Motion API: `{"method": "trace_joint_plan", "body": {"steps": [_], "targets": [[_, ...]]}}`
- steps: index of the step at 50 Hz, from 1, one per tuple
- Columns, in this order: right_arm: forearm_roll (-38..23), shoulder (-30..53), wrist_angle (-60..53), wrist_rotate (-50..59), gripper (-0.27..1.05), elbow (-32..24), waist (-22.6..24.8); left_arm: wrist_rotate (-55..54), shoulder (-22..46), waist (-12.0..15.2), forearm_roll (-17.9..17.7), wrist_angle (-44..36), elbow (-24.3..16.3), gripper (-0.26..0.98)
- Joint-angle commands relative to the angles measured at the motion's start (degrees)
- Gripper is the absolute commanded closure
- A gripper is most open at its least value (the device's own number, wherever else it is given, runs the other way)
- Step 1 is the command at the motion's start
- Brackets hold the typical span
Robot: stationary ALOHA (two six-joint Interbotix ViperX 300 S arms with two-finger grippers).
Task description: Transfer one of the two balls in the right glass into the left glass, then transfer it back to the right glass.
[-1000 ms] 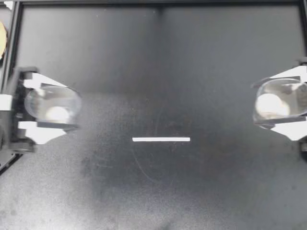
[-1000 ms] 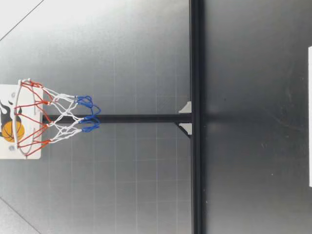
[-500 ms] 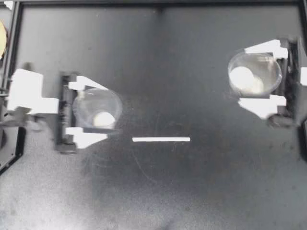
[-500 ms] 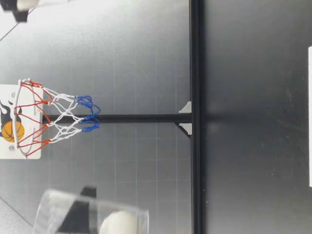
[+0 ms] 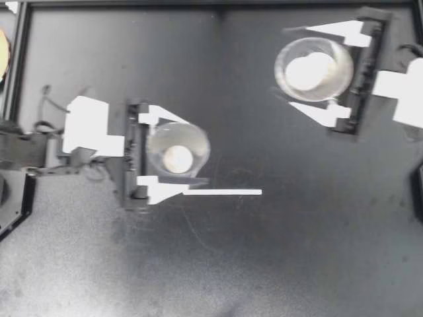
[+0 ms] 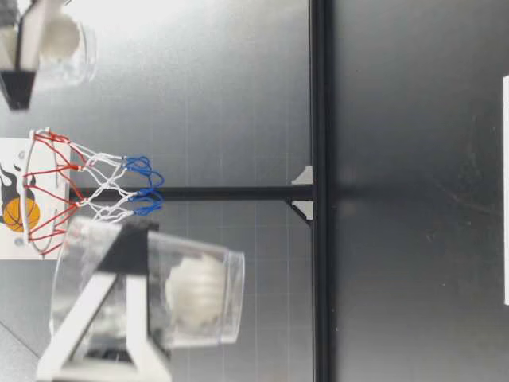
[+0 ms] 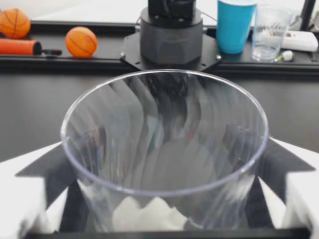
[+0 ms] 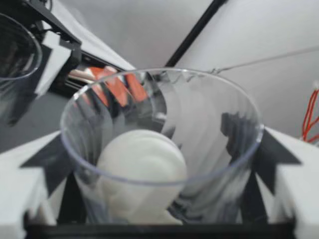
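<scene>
- The left tool (image 5: pixel 180 153) is clamped on the left glass (image 5: pixel 177 135), a finger on each side. The glass stands mouth up with one ball (image 5: pixel 177 158) at its bottom.
- The right tool (image 5: pixel 289 67) is likewise clamped on the right glass (image 5: pixel 334 82), also mouth up. It holds another ball (image 5: pixel 309 71); whether a further one lies under it cannot be told.
- The next move turns on one relation. From the left glass, the right glass lies to the right and toward the far edge of the bench (image 5: pixel 264 264), and the two are well apart.
- In the low view the right glass hangs higher, up beside the hoop (image 6: pixel 48 195). Both glasses appear to be held off the bench.
- Even with a ball in the left glass, the pour from the right glass into it looks like the step in hand. It would need the right rim brought over and above the left mouth.
- Half a second ago the left tool sat nearer the bench's left edge. It has since come inward, and its near finger now meets the end of the white strip (image 5: pixel 225 192).
- The right tool has moved inward and toward the far edge, narrowing the gap between the glasses.
</scene>
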Motion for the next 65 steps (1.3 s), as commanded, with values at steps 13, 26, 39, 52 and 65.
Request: {"method": "trace_joint_plan", "body": {"steps": [13,26,39,52,65], "targets": [[-0.2,5.9,-6.1,-10.9,0.05,-6.2,-0.4,0.4,5.8,0.1,0.4,-1.1,-7.7,-0.01],[-0.9,8.6,-9.1,-19.5,0.05,-7.1,-0.4,0.4,9.1,0.1,0.4,-0.9,-11.4,-0.01],[-1.2,10.5,-11.3,-25.8,0.05,-7.1,-0.4,0.4,9.8,0.0,0.4,-1.0,-13.4,-0.01],[-2.6,11.0,-14.3,-31.2,0.05,-7.2,0.8,0.4,10.6,0.1,0.4,-1.1,-15.1,-0.01],[-2.6,11.1,-14.9,-37.0,0.05,-7.1,1.8,-0.2,11.3,0.1,0.3,-1.2,-16.0,-0.01]]}}
